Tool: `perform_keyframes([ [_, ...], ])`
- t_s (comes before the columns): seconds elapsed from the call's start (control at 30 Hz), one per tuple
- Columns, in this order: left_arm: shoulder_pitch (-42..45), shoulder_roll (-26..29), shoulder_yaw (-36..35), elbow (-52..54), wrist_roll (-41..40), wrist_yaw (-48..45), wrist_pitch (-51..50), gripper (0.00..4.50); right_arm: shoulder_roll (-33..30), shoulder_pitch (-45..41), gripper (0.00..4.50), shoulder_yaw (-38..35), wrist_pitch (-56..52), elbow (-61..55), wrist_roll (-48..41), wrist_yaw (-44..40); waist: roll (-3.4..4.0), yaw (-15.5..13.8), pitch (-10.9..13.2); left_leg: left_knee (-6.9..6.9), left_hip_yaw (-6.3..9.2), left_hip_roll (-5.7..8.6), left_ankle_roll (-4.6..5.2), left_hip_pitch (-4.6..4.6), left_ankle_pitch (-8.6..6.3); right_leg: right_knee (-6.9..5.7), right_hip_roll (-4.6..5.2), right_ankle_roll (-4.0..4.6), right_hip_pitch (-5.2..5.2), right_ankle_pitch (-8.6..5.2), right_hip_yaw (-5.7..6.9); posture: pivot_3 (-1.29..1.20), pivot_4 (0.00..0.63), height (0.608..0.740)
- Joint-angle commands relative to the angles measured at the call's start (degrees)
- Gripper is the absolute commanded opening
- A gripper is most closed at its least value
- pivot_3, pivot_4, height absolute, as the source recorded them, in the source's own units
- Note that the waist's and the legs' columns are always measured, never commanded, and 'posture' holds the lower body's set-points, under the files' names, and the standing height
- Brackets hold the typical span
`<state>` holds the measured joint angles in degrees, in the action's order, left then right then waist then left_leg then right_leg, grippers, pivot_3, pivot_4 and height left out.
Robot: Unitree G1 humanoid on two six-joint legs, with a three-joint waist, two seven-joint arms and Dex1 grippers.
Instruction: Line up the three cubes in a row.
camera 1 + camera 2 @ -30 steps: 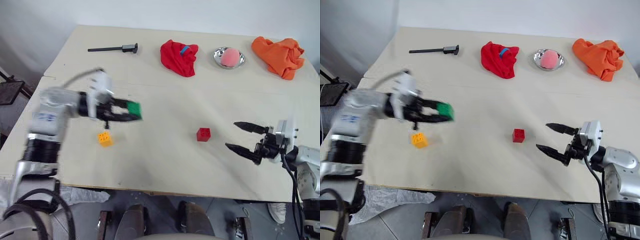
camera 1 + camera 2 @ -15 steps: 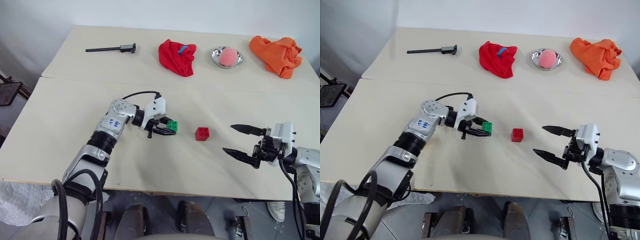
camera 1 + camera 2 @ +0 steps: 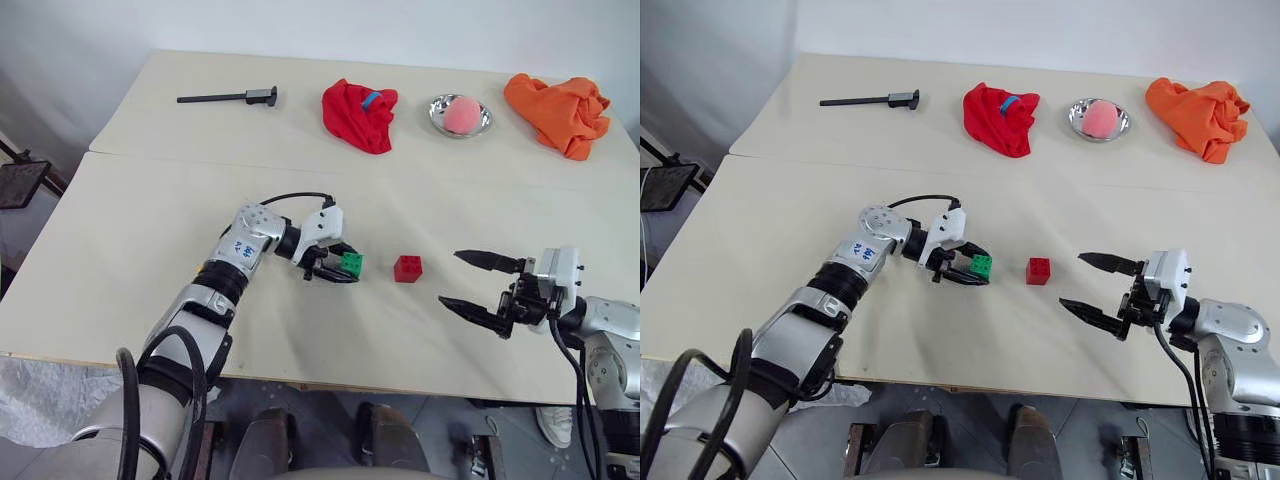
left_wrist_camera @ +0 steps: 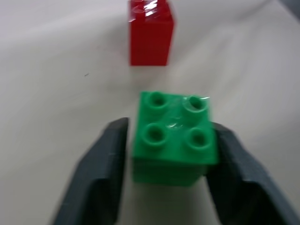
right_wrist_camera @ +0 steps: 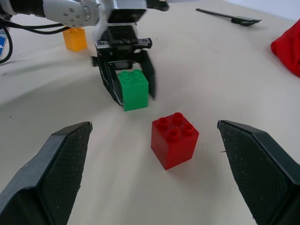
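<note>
**Green cube set down left of red**

Right gripper (image 3: 472, 282) near table edge, fingers spread wide, nothing between. Left gripper (image 4: 166, 183) fingers parted, a thin gap on each side of green cube (image 4: 174, 136), which sits on table (image 3: 150, 220). Red cube (image 3: 407, 268) just beside. Yellow-orange cube (image 5: 75, 38) beyond the left arm.

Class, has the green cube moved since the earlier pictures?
Yes. The green cube travelled rightward toward the red cube and now sits just left of it.
</note>
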<state>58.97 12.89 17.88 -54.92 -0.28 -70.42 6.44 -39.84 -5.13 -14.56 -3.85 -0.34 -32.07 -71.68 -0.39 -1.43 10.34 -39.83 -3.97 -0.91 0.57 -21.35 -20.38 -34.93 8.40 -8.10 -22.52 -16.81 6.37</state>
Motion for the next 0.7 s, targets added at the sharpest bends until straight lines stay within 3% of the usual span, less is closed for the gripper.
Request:
perform_keyframes([
  [0.03, 2.2, -0.4, -2.9, 0.7, -1.0, 0.7, 2.7, 3.78, 0.2, -0.1, 4.5, -0.1, -0.3, -2.0, -1.2, -0.1, 0.0, 0.0, 0.0, 0.0, 0.0, 0.0, 0.0, 0.0, 0.0, 0.0, 0.0, 0.0, -0.01, 0.0, 0.0, 0.0, 0.15, 0.74],
  [0.13, 1.5, 0.8, -4.2, 3.5, -1.8, -1.2, 2.7, 4.47, 0.1, -0.3, 4.5, 0.4, -0.6, -2.3, -1.5, -0.3, 0.0, 0.0, 0.0, -0.01, 0.01, -0.01, 0.0, -0.01, 0.0, -0.01, 0.0, 0.0, -0.01, 0.0, 0.01, 0.0, 0.15, 0.74],
  [0.27, -4.5, 10.1, -7.3, 23.4, -7.1, -8.3, -5.7, 4.47, 0.2, -4.4, 4.5, 3.6, -2.8, -1.6, -1.1, -0.8, 0.02, 1.5, 0.0, -0.01, -0.01, -0.07, -0.01, 0.0, 0.01, -0.07, -0.02, 0.0, -0.06, 0.0, 0.0, 0.0, 0.15, 0.74],
  [0.47, -12.9, 18.9, -14.7, 44.7, -17.8, -9.2, -18.9, 4.47, 1.3, -9.5, 4.5, 6.9, -5.1, -0.6, -1.9, -2.8, 0.05, 1.4, 0.0, -0.14, 0.14, -0.12, -0.03, 0.0, 0.02, -0.12, -0.04, 0.01, 0.01, 0.0, -0.02, 0.0, 0.15, 0.74],
  [0.7, -39.1, 31.9, -35.6, 49.1, -23.9, -8.2, -12.3, 4.47, 4.9, -15.6, 4.5, 12.0, -1.2, 0.5, -0.4, -7.7, 0.09, 2.5, 0.0, -0.03, 0.32, -0.17, -0.03, 0.08, 0.0, -0.11, -0.02, 0.02, -0.03, -0.01, -0.04, 0.0, 0.15, 0.74],
])
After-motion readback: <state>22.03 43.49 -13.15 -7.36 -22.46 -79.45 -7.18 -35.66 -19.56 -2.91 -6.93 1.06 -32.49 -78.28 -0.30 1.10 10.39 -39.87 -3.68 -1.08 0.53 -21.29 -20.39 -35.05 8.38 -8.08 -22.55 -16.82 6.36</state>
